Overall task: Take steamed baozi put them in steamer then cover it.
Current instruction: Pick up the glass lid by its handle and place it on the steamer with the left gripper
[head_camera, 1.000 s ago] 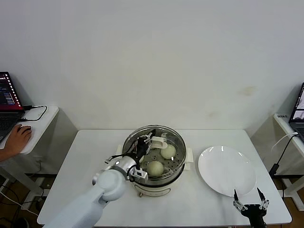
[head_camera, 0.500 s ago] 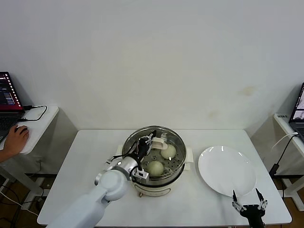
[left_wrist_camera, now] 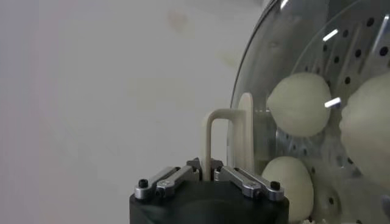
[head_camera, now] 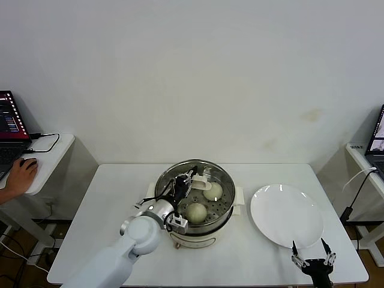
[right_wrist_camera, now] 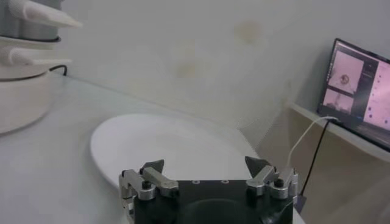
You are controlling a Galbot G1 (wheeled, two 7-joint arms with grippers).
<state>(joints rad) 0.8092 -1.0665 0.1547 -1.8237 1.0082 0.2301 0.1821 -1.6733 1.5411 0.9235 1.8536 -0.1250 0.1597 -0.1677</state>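
The steamer point(head_camera: 208, 228) stands mid-table on its cream base. The glass cover point(head_camera: 223, 180) lies over the pot. My left gripper point(head_camera: 183, 185) is shut on the cover's cream handle point(head_camera: 201, 179); in the left wrist view the handle point(left_wrist_camera: 222, 137) rises from between the closed fingers of the gripper point(left_wrist_camera: 211, 175). Through the glass I see two baozi point(head_camera: 212, 191) point(head_camera: 195, 212) in the head view and three point(left_wrist_camera: 300, 103) point(left_wrist_camera: 287, 182) point(left_wrist_camera: 368, 134) in the left wrist view. My right gripper point(head_camera: 312, 252) is open and empty at the table's front right.
An empty white plate point(head_camera: 287, 215) lies right of the steamer, just beyond the right gripper point(right_wrist_camera: 207, 167); it also shows in the right wrist view point(right_wrist_camera: 164, 143). Side desks with laptops point(right_wrist_camera: 362, 91) flank the table. A person's hand point(head_camera: 21, 174) rests on the left desk.
The left gripper and cover have shifted slightly over the pot. The right gripper has sunk a little toward the table's front edge.
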